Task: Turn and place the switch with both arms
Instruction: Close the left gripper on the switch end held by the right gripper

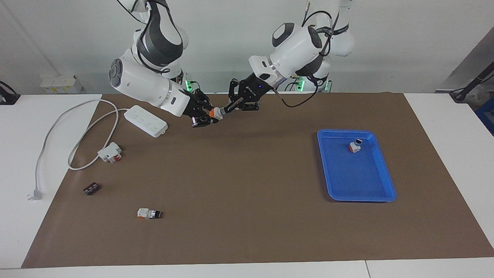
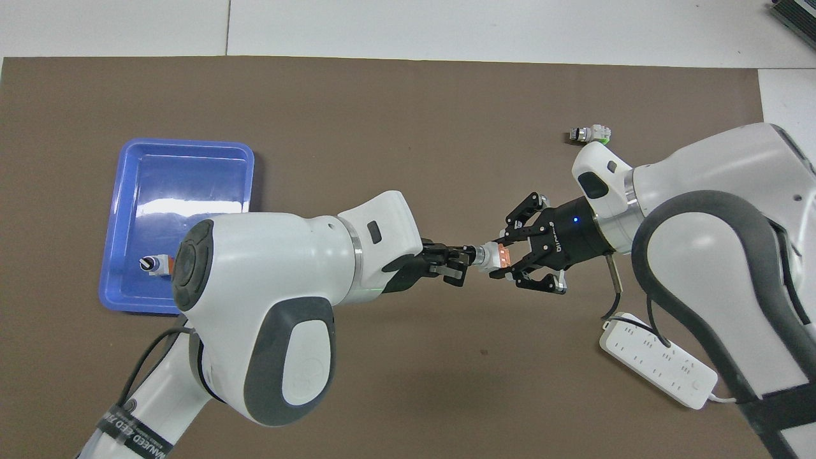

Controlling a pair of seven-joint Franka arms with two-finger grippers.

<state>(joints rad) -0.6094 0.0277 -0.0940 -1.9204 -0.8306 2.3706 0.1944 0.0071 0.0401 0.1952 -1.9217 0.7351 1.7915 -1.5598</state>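
Note:
The switch (image 1: 215, 112), with an orange-and-white block and a silver collar, hangs in the air between my two grippers, over the mat near the robots' edge. My right gripper (image 1: 206, 116) is shut around the orange block end. My left gripper (image 1: 228, 109) is shut on the knob end, so the black tip is hidden. In the overhead view the switch (image 2: 492, 255) lies level between the left gripper (image 2: 460, 261) and the right gripper (image 2: 508, 258).
A blue tray (image 1: 359, 177) at the left arm's end holds a red-based switch (image 1: 355, 146). A mostly white twin switch (image 1: 149, 213) lies farther out at the right arm's end. A power strip (image 1: 148, 121), its cable, a white-and-red part (image 1: 110, 151) and a small black part (image 1: 91, 189) lie there too.

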